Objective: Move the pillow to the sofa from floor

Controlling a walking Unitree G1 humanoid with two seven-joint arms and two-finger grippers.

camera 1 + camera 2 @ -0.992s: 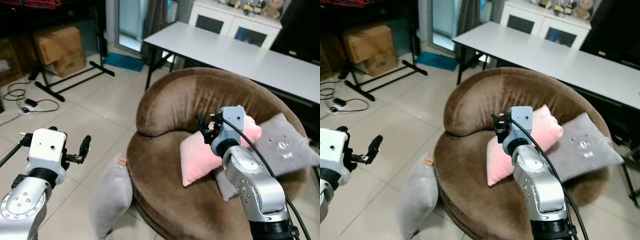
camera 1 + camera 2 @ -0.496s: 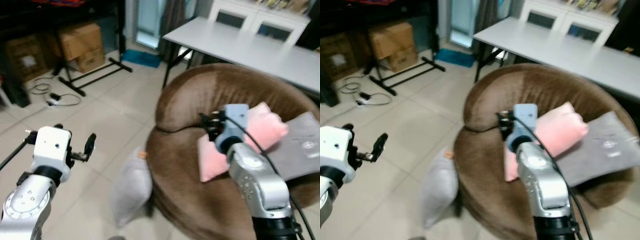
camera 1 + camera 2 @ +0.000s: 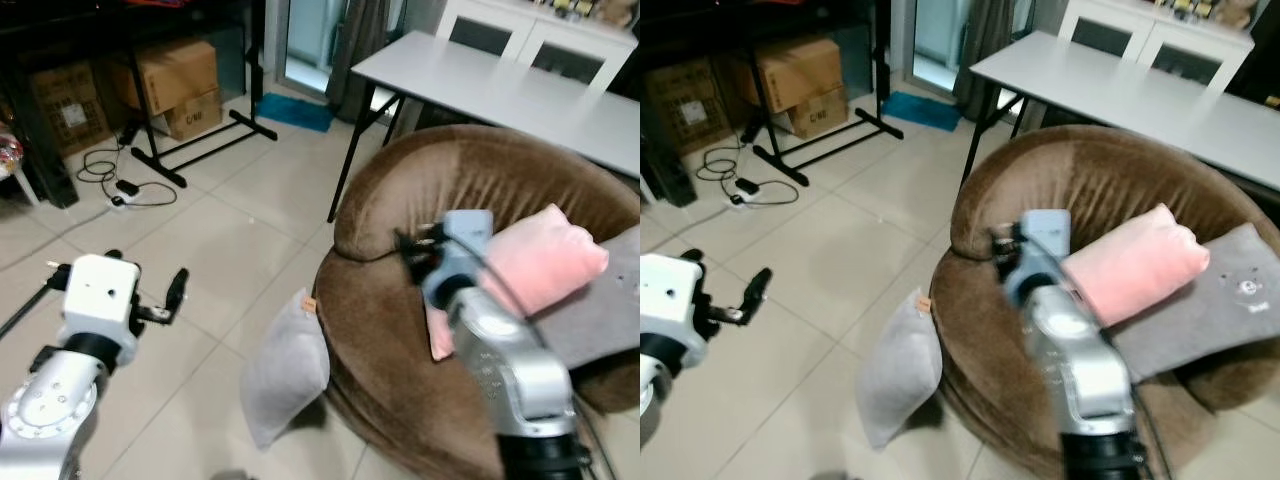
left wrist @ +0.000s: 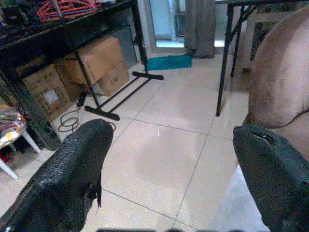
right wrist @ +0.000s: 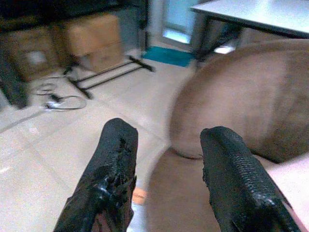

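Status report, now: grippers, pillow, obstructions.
Left gripper open, empty, over floor. Right gripper open, empty, above sofa. Grey pillow on floor, leaning against sofa edge. Nothing blocking it.

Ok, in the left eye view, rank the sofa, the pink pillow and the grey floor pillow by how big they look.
1. Sofa, largest.
2. and 3. Pink pillow and floor pillow look alike; the right arm hides part of the pink one.

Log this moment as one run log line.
grey pillow: on floor against sofa | left gripper: open, empty | right gripper: open, empty
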